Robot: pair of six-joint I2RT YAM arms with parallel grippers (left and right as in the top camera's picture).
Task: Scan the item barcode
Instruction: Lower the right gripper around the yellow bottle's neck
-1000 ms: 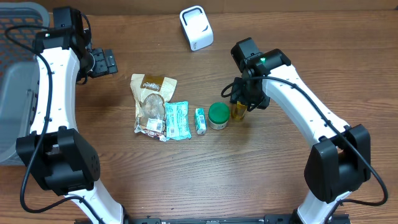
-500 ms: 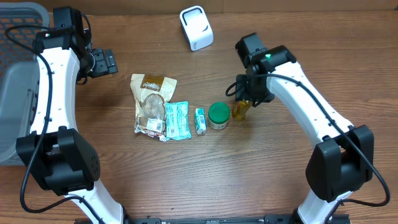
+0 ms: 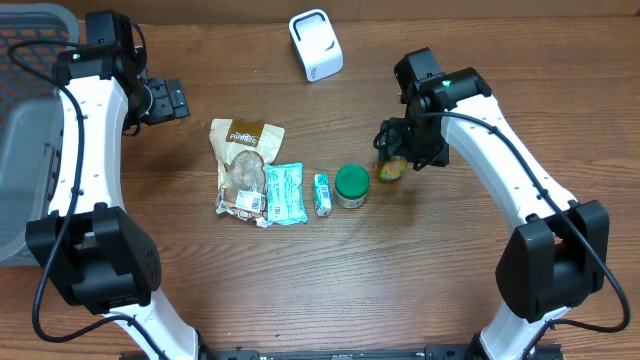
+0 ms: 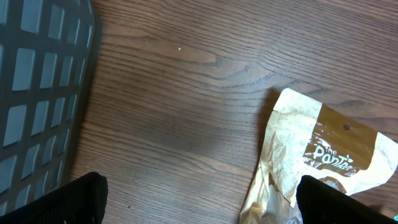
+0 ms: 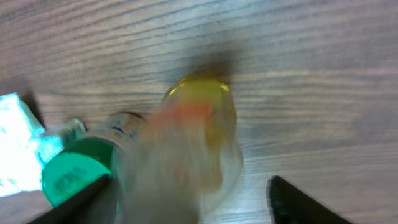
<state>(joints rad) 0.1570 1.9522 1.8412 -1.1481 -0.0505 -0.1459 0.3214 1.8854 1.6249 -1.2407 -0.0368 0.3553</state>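
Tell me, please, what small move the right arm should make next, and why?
Probably close the right pincer on the small yellow jar: its jaws stand open around it, and the jar sits far from the white scanner.

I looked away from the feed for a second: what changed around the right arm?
The right claw pulled away toward the far right and now stands open around the yellow jar, which shifted slightly with it and looks blurred in the wrist view. The left claw, scanner, brown pouch and green-lidded tub stayed put.
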